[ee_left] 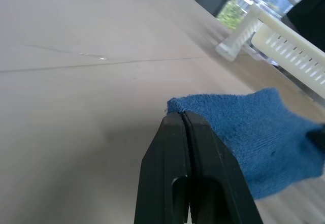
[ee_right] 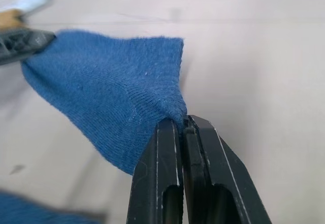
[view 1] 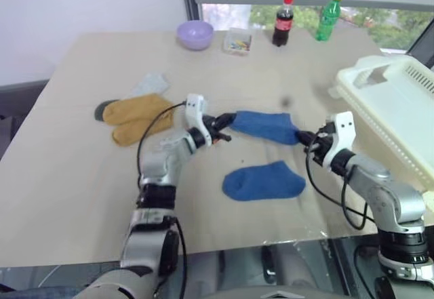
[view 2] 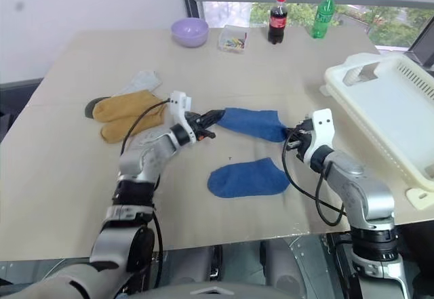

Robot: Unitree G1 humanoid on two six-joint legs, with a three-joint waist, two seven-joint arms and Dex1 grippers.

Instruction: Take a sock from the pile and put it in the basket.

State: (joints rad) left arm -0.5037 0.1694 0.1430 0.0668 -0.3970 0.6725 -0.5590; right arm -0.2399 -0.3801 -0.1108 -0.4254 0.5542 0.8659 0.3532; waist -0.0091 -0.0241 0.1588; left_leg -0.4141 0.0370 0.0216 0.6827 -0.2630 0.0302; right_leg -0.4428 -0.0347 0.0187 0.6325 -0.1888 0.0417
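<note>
1. Two grippers share one blue sock (view 1: 263,126), which hangs stretched between them above the table (view 1: 68,197), near its middle.
2. Left gripper (view 1: 222,123) has its fingers pressed together on the sock's left end; in the left wrist view the cloth's edge sits pinched at the fingertips (ee_left: 179,120).
3. Right gripper (view 1: 303,137) is likewise clamped on the sock's right end, with the fabric bunched into its closed fingers (ee_right: 170,132).
4. A second blue sock (view 1: 264,181) lies flat on the table, nearer than the held one and just below it in the head views.
5. What is left of the pile (view 1: 135,112) sits to the left: two mustard yellow socks side by side, a pale grey sock at their far side, and a dark one at their left edge.
6. The basket (view 1: 400,109), cream-white with slotted sides, stands at the table's right edge, apart from the right gripper.
7. On the far side stand a lilac bowl (view 1: 195,34), a small clear box (view 1: 238,42), a cola bottle (view 1: 283,21) and a green bottle (view 1: 328,16).
</note>
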